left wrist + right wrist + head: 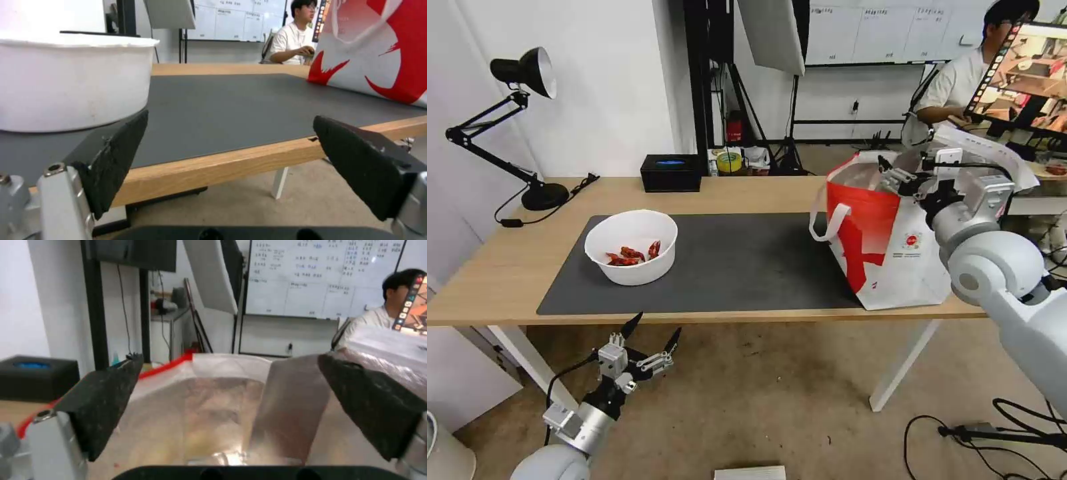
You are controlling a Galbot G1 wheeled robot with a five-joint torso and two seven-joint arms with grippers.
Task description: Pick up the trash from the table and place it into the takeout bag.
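Left tool (652, 337), spread and empty at lower left below the light-wood bench (507, 267): rise, straddle the white round bowl's (631, 247) rim squarely, keep level; right tool (904, 175) spread over the red-and-white foil-lined takeout bag (887, 247)

The left gripper (654, 329) is held low on a forward-raised arm with its black fingers (118, 156) spread wide apart, while the right gripper (887, 167) is carried higher on a bent, outstretched arm, its fingers (100, 403) likewise parted with nothing between them.
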